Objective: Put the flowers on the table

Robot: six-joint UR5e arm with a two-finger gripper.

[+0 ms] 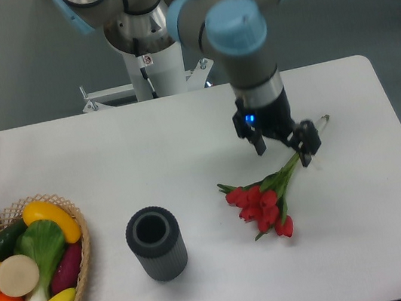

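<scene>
The bunch of red tulips with green stems (265, 200) is seen lying on the large white tabletop (183, 138), at four o'clock of centre, the two-finger gripper (284, 149) spread wide over the stems, so placement appears done.

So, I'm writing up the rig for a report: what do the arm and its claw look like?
The arm is made of silver-grey tubes with light blue caps at the joints, rising from a white pedestal that bears a small sticker. The claw is black with two dark fingers, and a small blue light glows on its wrist housing.
</scene>
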